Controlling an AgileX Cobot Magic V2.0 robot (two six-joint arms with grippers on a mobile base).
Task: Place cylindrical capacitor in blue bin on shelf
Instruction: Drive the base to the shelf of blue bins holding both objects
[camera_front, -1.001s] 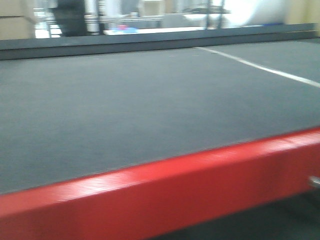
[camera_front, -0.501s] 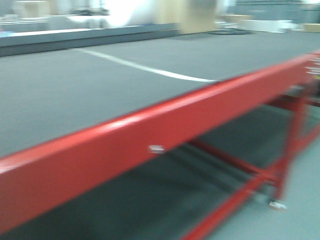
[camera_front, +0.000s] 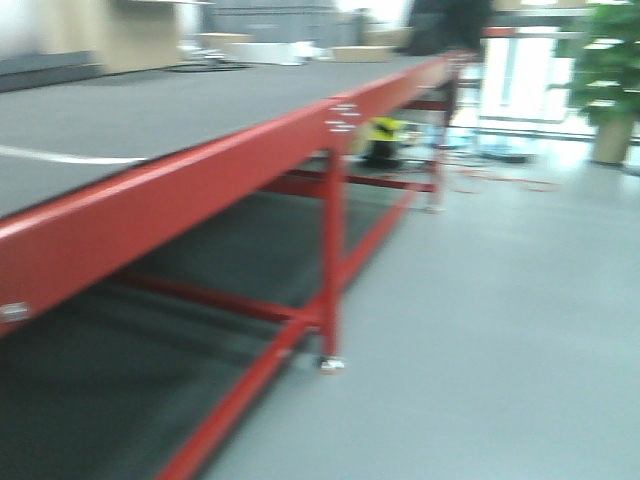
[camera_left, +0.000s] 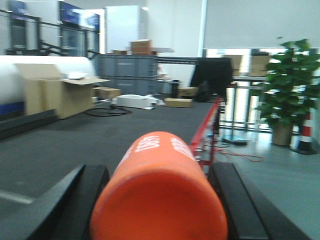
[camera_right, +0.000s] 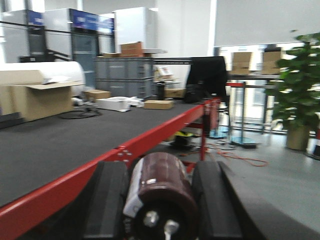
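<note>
Both sets of jaws were closed on a load. Those of the right gripper (camera_right: 160, 182) pinched the cylindrical capacitor (camera_right: 161, 197) between two black fingers (camera_right: 111, 197), its dark brown sleeve lying lengthwise and its terminal end facing the wrist camera. Those of the left gripper (camera_left: 159, 167) clamped an orange object (camera_left: 157, 205) with white lettering, a black finger pressed against each side.

From where I stood, the long table (camera_front: 200, 168) filled the left half of the front view. Its red front rail ran away in a straight diagonal, and the grey top lay flat behind it with one pale line across it. A red leg (camera_front: 332, 255) dropped from the rail to a small foot on the floor, with low red braces joining it underneath. To the right of that edge the pale floor (camera_front: 480, 330) was open and wide, running towards bright windows.

Further off stood a potted plant (camera_front: 608, 80) by the glass, and a striped cone (camera_left: 305, 131) sat beside it. An orange cable (camera_right: 240, 157) trailed over the floor near the table's far end, where something dark (camera_right: 207, 74) hung. On the far part of the top lay an open cardboard box (camera_left: 55, 95) and some flat cartons, with grey crates (camera_right: 125, 75) stacked behind them. The front view was blurred, so small details were lost.
</note>
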